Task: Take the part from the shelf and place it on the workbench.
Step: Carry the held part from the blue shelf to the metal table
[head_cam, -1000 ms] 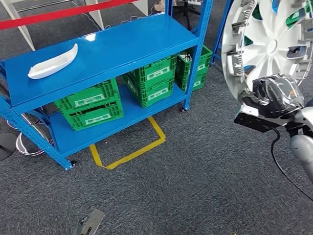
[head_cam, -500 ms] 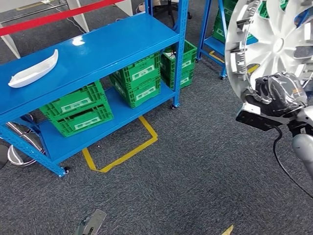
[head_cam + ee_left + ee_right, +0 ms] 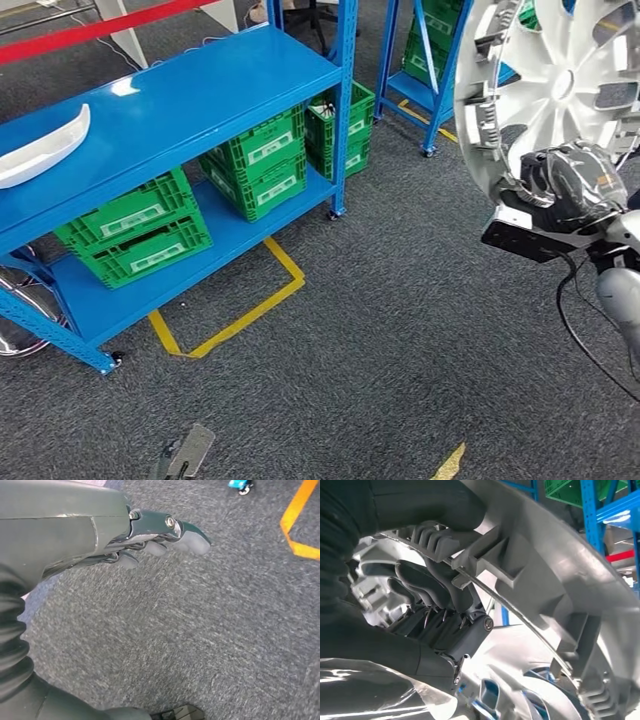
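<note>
Head view has the right robot hand [image 3: 577, 185] up high, fingers curled around the lower rim of the silver wheel cover [image 3: 555, 85], which stands upright above it, so the part's off the shelf and in the air over the grey carpet [image 3: 377, 340]. Right wrist view shows dark fingers [image 3: 429, 582] hooked behind the rim's clips. Well off to the left of that robot hand sits the blue shelf [image 3: 189, 110] with green crates [image 3: 260, 165] on its lower level. Left robot hand [image 3: 158, 532] hangs over carpet, fingers straight, holding nothing.
</note>
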Controlling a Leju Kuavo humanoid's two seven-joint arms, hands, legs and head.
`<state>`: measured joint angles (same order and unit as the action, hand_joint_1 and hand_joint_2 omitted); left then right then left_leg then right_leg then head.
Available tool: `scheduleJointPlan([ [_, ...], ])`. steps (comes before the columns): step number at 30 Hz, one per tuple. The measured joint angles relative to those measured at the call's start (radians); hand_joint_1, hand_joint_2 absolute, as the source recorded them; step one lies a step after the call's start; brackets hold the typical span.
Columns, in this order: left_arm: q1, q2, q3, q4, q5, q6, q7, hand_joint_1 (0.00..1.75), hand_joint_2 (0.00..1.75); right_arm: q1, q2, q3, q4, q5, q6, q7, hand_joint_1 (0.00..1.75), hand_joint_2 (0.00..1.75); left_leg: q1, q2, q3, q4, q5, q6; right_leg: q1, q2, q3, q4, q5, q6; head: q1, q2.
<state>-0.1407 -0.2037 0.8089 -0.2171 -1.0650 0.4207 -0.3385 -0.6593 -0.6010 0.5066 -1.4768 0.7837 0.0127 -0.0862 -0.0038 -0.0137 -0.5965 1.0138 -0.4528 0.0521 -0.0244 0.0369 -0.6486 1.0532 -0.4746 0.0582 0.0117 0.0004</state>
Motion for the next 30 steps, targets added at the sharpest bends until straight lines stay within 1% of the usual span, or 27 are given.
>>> scheduleJointPlan([
  [1,0.000,-0.001,0.000,0.000,0.000,0.000,0.000,0.00,1.75,0.000,-0.001,0.000,0.000,0.000,0.000,0.000,1.75,1.75,0.001,0.005,0.002,-0.006,0.003,0.001,0.000,-0.012,-0.021,0.044,-0.026,0.002,0.002,0.000],
  [2,0.000,-0.002,0.000,0.000,0.000,0.000,0.000,0.00,1.75,0.000,-0.002,0.001,0.000,0.000,0.000,0.000,1.75,1.75,0.001,0.009,0.002,-0.007,0.004,0.003,0.001,-0.021,-0.049,0.107,-0.056,0.006,0.004,0.000],
  [3,0.000,-0.002,0.000,0.000,0.000,0.000,0.000,0.00,1.75,0.002,-0.002,0.001,0.000,-0.001,0.000,0.000,1.75,1.75,0.000,0.014,0.001,-0.007,0.004,0.004,0.000,-0.025,-0.078,0.171,-0.082,0.009,0.004,0.000],
  [4,0.001,-0.003,0.000,0.000,0.000,0.000,0.000,0.00,1.75,0.005,-0.002,0.002,0.000,-0.001,0.000,0.000,1.75,1.75,0.000,0.019,0.001,-0.006,0.004,0.004,0.000,-0.028,-0.098,0.215,-0.093,0.012,0.004,0.000],
  [5,0.001,-0.003,0.000,0.000,0.000,0.000,0.000,0.00,1.75,0.007,-0.002,0.002,0.000,-0.001,0.000,0.001,1.75,1.75,-0.001,0.025,0.000,-0.005,0.003,0.004,-0.001,-0.029,-0.102,0.226,-0.087,0.015,0.004,0.000],
  [6,0.001,-0.004,0.000,0.000,0.000,0.000,0.000,0.00,1.75,0.008,-0.002,0.001,0.000,-0.001,0.000,0.001,1.75,1.75,0.000,0.029,0.000,-0.003,0.002,0.002,-0.002,-0.033,-0.085,0.196,-0.064,0.017,0.004,0.000],
  [7,0.001,-0.004,0.000,0.000,0.000,0.000,0.000,0.00,1.75,0.007,-0.002,0.001,0.000,-0.001,0.000,0.001,1.75,1.75,0.000,0.034,0.000,0.000,0.000,0.000,-0.003,-0.042,-0.050,0.133,-0.030,0.018,0.004,0.000],
  [8,0.000,-0.004,0.000,0.000,0.000,0.000,0.000,0.00,1.75,0.006,-0.002,0.000,0.000,-0.001,0.000,0.002,1.75,1.75,-0.002,0.037,-0.001,0.005,-0.004,-0.004,-0.001,-0.058,-0.012,0.066,-0.008,0.019,0.005,0.000],
  [9,0.000,-0.004,0.000,0.000,0.000,0.000,0.000,0.00,1.75,0.004,-0.002,0.000,0.000,-0.001,0.000,0.002,1.75,1.75,-0.005,0.041,-0.003,0.011,-0.007,-0.009,0.000,-0.070,0.019,0.011,0.007,0.015,0.004,0.000],
  [10,0.000,-0.004,-0.001,0.000,0.000,-0.001,0.000,0.00,1.75,0.004,-0.002,0.000,-0.001,-0.002,0.000,0.002,1.75,1.75,-0.008,0.044,-0.005,0.016,-0.009,-0.013,0.002,-0.080,0.037,-0.021,0.012,0.010,0.005,0.000],
  [11,0.001,-0.003,-0.001,0.000,0.000,-0.001,0.000,0.00,1.75,0.005,-0.002,0.000,-0.001,-0.002,0.000,0.002,1.75,1.75,-0.011,0.048,-0.007,0.019,-0.009,-0.016,0.005,-0.082,0.041,-0.029,0.007,0.004,0.004,0.000],
  [13,0.001,-0.002,-0.001,0.000,0.000,-0.001,0.000,0.00,1.75,0.010,-0.002,0.000,-0.001,-0.002,0.000,0.003,1.75,1.75,-0.011,0.055,-0.008,0.022,-0.012,-0.022,0.004,-0.069,0.039,-0.030,0.011,-0.010,0.005,0.000],
  [14,0.002,-0.002,-0.001,0.000,0.000,-0.002,0.000,0.00,1.75,0.011,-0.002,-0.001,-0.001,-0.002,0.000,0.004,1.75,1.75,-0.009,0.052,-0.011,0.030,-0.021,-0.027,0.002,-0.064,0.038,-0.031,0.013,-0.017,0.004,0.000],
  [15,0.001,-0.002,-0.001,0.000,0.000,-0.003,0.000,0.00,1.75,0.012,-0.002,-0.002,-0.001,-0.003,0.000,0.005,1.75,1.75,-0.008,0.046,-0.019,0.055,-0.041,-0.033,0.000,-0.059,0.038,-0.032,0.015,-0.024,0.003,0.000],
  [16,0.001,-0.002,-0.001,0.000,0.000,-0.004,0.000,0.00,1.75,0.012,-0.002,-0.003,-0.001,-0.003,0.000,0.006,1.75,1.75,-0.005,0.037,-0.037,0.099,-0.070,-0.038,-0.001,-0.054,0.038,-0.032,0.016,-0.030,0.001,0.000],
  [18,0.003,-0.001,-0.001,0.000,0.001,-0.006,0.000,0.00,1.75,0.016,-0.002,-0.003,-0.001,-0.004,0.000,0.006,1.75,1.75,-0.001,0.027,-0.089,0.227,-0.132,-0.045,-0.001,-0.043,0.038,-0.032,0.016,-0.035,0.000,0.000],
  [19,0.004,-0.001,-0.001,0.000,0.001,-0.006,0.000,0.00,1.75,0.018,-0.002,-0.003,-0.001,-0.004,0.000,0.006,1.75,1.75,0.000,0.026,-0.110,0.277,-0.147,-0.046,-0.001,-0.035,0.038,-0.032,0.016,-0.035,0.001,0.000],
  [20,0.004,-0.001,-0.001,0.000,0.001,-0.006,0.000,0.00,1.75,0.020,-0.002,-0.003,-0.001,-0.004,0.000,0.007,1.75,1.75,0.001,0.025,-0.118,0.297,-0.144,-0.046,-0.001,-0.028,0.038,-0.032,0.016,-0.035,0.000,0.000],
  [21,0.004,-0.001,-0.001,0.000,0.001,-0.006,0.000,0.00,1.75,0.021,-0.002,-0.003,-0.001,-0.004,0.001,0.007,1.75,1.75,0.001,0.024,-0.110,0.278,-0.121,-0.044,-0.001,-0.020,0.038,-0.031,0.016,-0.035,0.000,0.000],
  [22,0.004,-0.001,-0.001,0.000,0.001,-0.006,0.000,0.00,1.75,0.022,-0.002,-0.004,-0.002,-0.004,0.001,0.008,1.75,1.75,0.001,0.019,-0.087,0.225,-0.084,-0.041,-0.001,-0.013,0.040,-0.031,0.016,-0.035,0.000,0.000],
  [23,0.004,0.000,-0.001,0.000,0.001,-0.006,0.000,0.00,1.75,0.021,-0.002,-0.005,-0.003,-0.004,0.001,0.009,1.75,1.75,0.001,0.008,-0.059,0.160,-0.048,-0.035,-0.002,-0.007,0.040,-0.031,0.016,-0.034,0.000,0.000],
  [24,0.005,0.001,-0.001,0.000,0.001,-0.006,0.000,0.00,1.75,0.020,-0.002,-0.006,-0.004,-0.004,0.001,0.010,1.75,1.75,0.001,-0.005,-0.034,0.101,-0.021,-0.030,-0.001,0.000,0.039,-0.030,0.017,-0.032,0.001,0.000],
  [25,0.005,0.002,-0.001,0.000,0.001,-0.007,0.000,0.00,1.75,0.018,-0.002,-0.007,-0.005,-0.004,0.001,0.011,1.75,1.75,0.001,-0.015,-0.017,0.059,-0.009,-0.026,-0.001,0.005,0.036,-0.030,0.019,-0.028,0.000,0.000],
  [26,0.004,0.002,-0.001,0.000,0.001,-0.008,0.000,0.00,1.75,0.018,-0.002,-0.008,-0.007,-0.004,0.002,0.011,1.75,1.75,-0.001,-0.021,-0.010,0.039,-0.009,-0.023,-0.002,0.010,0.030,-0.031,0.021,-0.023,-0.001,0.000],
  [28,0.003,0.002,-0.001,0.000,0.001,-0.009,-0.001,0.00,1.75,0.018,-0.004,-0.009,-0.008,-0.004,0.002,0.012,1.75,1.75,-0.001,-0.014,-0.007,0.023,-0.013,-0.018,-0.005,0.018,0.022,-0.034,0.027,-0.009,-0.002,0.000],
  [29,0.002,0.002,-0.001,0.000,0.002,-0.012,-0.002,0.00,1.75,0.019,-0.006,-0.010,-0.009,-0.004,0.002,0.012,1.75,1.75,0.000,-0.009,-0.006,0.015,-0.010,-0.014,-0.005,0.015,0.016,-0.031,0.024,-0.003,-0.001,0.000],
  [30,0.001,0.001,-0.001,0.000,0.002,-0.016,-0.004,0.00,1.75,0.018,-0.007,-0.011,-0.009,-0.003,0.003,0.012,1.75,1.75,0.002,-0.004,-0.003,0.009,-0.007,-0.010,-0.005,0.006,0.006,-0.015,0.012,0.001,0.001,0.000],
])
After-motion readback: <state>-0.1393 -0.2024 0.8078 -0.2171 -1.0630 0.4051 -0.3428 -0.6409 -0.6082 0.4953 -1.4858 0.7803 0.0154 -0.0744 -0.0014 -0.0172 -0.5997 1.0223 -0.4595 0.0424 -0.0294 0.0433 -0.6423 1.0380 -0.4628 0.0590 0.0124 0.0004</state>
